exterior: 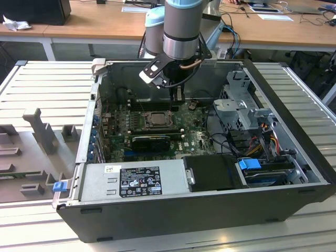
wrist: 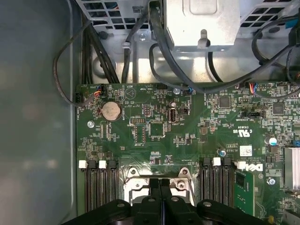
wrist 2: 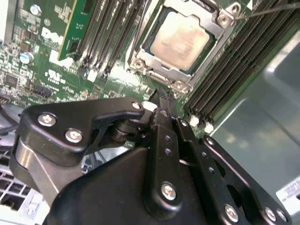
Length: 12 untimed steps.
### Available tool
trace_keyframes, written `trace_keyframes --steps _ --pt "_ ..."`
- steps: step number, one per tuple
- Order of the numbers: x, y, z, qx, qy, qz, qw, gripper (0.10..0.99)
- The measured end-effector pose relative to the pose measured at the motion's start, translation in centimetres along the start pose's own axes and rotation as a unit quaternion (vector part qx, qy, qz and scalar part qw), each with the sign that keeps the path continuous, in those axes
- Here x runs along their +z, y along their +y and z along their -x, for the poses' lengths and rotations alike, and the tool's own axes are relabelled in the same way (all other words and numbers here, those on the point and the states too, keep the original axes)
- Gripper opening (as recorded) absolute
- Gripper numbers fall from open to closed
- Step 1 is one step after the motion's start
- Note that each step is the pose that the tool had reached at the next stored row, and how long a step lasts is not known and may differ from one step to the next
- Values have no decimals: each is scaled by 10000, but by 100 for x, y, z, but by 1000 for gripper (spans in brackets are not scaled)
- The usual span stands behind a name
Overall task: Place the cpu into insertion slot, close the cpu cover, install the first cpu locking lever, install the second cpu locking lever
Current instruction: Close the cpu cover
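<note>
Pale square metal-topped cpu (wrist 2: 180, 40) sits framed by the silvery metal cpu cover (wrist 2: 216, 33). Black gripper (wrist 2: 161, 96) hovers just beside it, fingers pressed together.

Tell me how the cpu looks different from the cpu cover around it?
The cpu is a solid pale beige square; the cpu cover is a silvery frame with a big window in the middle. The cpu lies inside, showing through the window; the cpu cover lies over its edges. Both are flat, square and sit on the green board.

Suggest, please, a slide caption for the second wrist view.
Shut gripper poised near the cpu, which lies seated beneath the lowered cpu cover.
</note>
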State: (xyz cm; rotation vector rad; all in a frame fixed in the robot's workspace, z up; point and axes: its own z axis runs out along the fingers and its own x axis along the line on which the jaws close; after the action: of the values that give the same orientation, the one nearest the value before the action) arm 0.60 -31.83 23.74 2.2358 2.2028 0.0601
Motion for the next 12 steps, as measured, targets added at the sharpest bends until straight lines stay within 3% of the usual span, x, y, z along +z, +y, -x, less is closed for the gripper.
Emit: trace_keyframes --steps 6,12 --pt "95 -36 8 -128 28 -6 9999 106" --pt "106 -254 11 -147 29 -9 9999 106"
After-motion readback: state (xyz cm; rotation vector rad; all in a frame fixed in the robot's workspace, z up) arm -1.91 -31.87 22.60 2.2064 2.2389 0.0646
